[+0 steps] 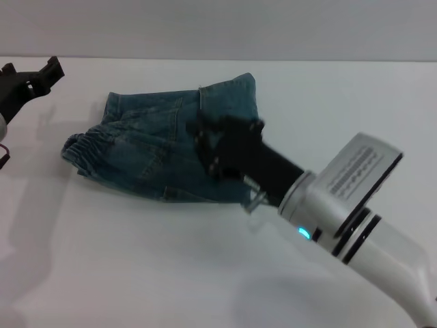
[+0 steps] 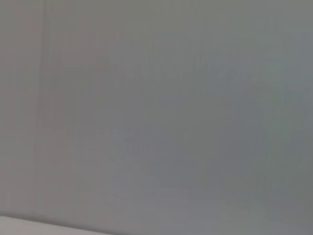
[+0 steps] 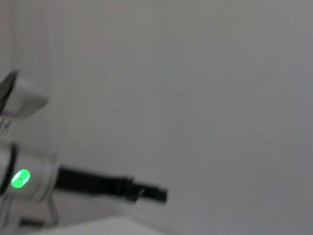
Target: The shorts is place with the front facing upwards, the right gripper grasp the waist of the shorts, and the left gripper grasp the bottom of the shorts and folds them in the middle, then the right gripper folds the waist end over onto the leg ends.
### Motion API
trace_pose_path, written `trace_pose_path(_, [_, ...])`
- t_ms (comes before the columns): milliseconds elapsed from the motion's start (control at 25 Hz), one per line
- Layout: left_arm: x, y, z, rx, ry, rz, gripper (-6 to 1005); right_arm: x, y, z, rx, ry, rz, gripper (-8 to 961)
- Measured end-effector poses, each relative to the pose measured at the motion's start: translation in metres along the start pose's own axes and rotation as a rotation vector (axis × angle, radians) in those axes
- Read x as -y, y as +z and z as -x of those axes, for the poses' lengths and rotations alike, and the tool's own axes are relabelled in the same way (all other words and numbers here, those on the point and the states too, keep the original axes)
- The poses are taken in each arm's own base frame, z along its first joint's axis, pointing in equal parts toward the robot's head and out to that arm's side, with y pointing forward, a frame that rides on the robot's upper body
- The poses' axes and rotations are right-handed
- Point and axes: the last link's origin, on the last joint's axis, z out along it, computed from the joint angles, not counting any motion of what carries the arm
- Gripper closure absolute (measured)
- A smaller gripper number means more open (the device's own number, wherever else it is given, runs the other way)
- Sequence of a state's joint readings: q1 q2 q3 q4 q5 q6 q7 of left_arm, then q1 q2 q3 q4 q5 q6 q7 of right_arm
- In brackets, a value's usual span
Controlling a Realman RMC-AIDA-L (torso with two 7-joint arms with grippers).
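The shorts (image 1: 147, 147) lie folded lengthwise on the white table (image 1: 136, 260), blue-green denim with orange stitching. The waist of the shorts (image 1: 80, 149), a ruffled elastic band, is at the left end. The leg ends (image 1: 235, 89) point to the far right. My right gripper (image 1: 199, 145) hovers over the middle of the shorts with its jaws partly closed and nothing between them. My left gripper (image 1: 31, 74) is raised at the far left, off the cloth and open. It also shows side-on in the right wrist view as the left gripper (image 3: 146, 192).
Bare white table surrounds the shorts on all sides. The left wrist view holds only a plain grey surface. The left arm's green light (image 3: 19, 178) glows in the right wrist view.
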State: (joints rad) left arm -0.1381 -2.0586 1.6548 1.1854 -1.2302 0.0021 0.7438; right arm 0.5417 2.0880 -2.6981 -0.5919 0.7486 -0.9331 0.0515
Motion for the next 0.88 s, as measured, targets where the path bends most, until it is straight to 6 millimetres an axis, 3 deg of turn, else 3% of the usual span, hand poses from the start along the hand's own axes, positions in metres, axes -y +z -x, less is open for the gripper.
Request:
trace_pose_path(240, [-0.017,-0.013,0.01,-0.123,0.101,-0.064,170,-0.008,-0.009,-0.017,-0.079,-0.021,0.04,955])
trace_pose_path(360, [-0.042,-0.031,0.025,-0.319,0.305,-0.097,170,-0.007,-0.013,-0.023,-0.106,-0.02,0.034,955])
trace_pose_path(480, [-0.057,-0.04,0.03,-0.456,0.396,-0.058,170,-0.007,-0.016,-0.027,-0.123,-0.021,0.031,955])
trace_pose_path(600, [-0.064,-0.043,0.027,-0.543,0.3,0.02,171,-0.004,-0.018,-0.033,-0.157,-0.022,0.024,954])
trace_pose_path(760, [-0.061,-0.038,0.045,-0.498,0.122,0.168,171,0.002,-0.022,-0.04,-0.198,0.008,0.009,954])
trace_pose_path(880, [-0.055,-0.038,0.053,-0.475,0.085,0.206,172,0.009,-0.025,-0.045,-0.224,0.029,-0.008,954])
